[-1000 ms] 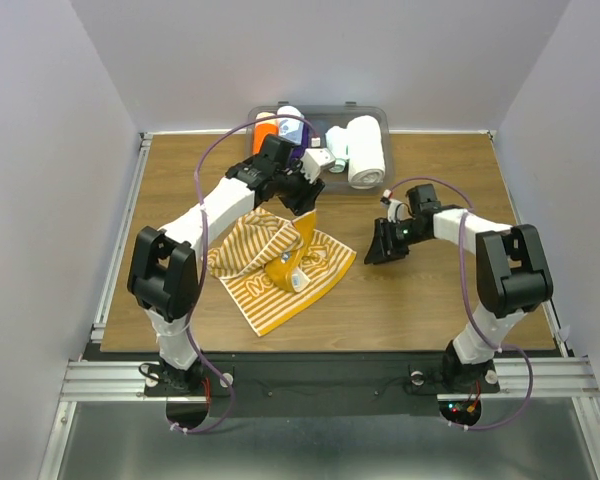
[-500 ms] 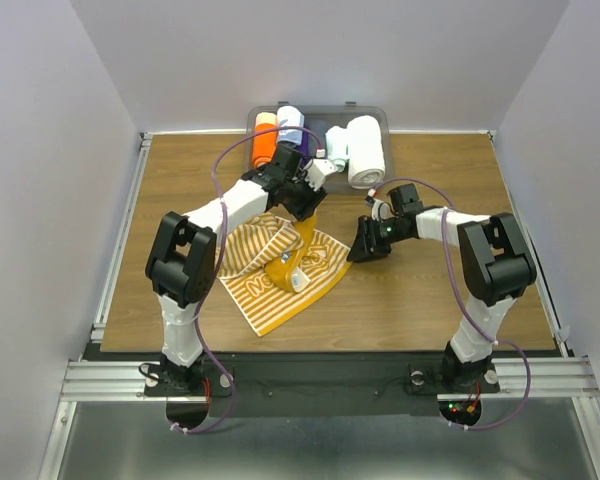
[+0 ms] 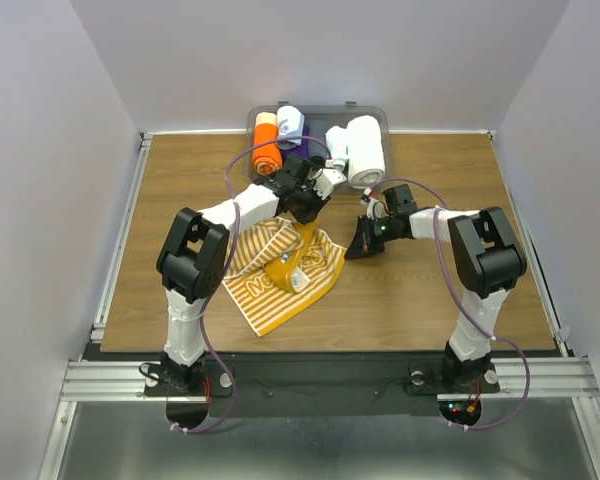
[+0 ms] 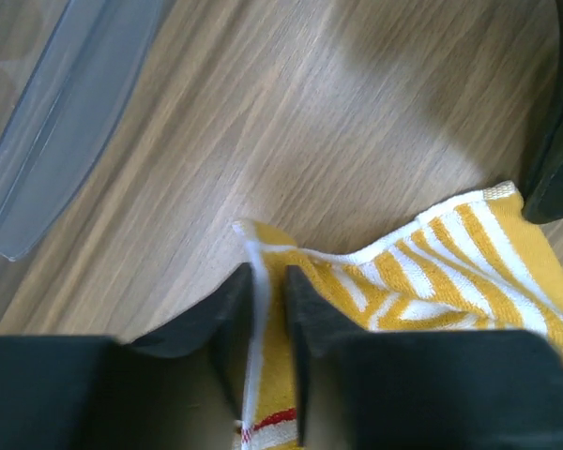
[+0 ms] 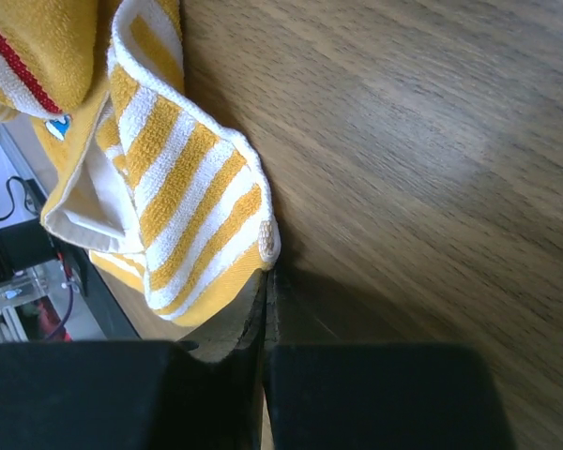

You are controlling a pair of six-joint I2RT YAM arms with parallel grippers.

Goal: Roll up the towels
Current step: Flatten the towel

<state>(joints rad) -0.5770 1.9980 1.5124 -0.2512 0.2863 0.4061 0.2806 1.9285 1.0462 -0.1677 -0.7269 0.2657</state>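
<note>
The striped towel (image 3: 280, 275) is lying crumpled on the wooden counter (image 3: 430, 290), between the two arms and a little to the left. Its solid yellow side is showing in the middle and the yellow-and-white stripes around it. Part of it is standing up from the counter under the left arm.

The left fingers (image 4: 220, 323) are pinching the white hem of this towel near one corner, with the cloth squeezed in the narrow gap between them. The right fingers (image 5: 296, 319) are pressed together, with their tips touching another striped corner low on the counter. No cloth is showing between them, so I cannot tell if they are catching any hem.

The towel is looking light, soft and limp terry. It is probably going to sag and fold under its own weight, and a thin hem may be slipping out of a small pinch. The best places to hold seem to be two corners of one edge, so the cloth can be pulled flat before rolling.

Behind, a clear bin (image 3: 380, 115) is holding an orange roll (image 3: 267, 155) and a thick white roll (image 3: 366, 150).
</note>
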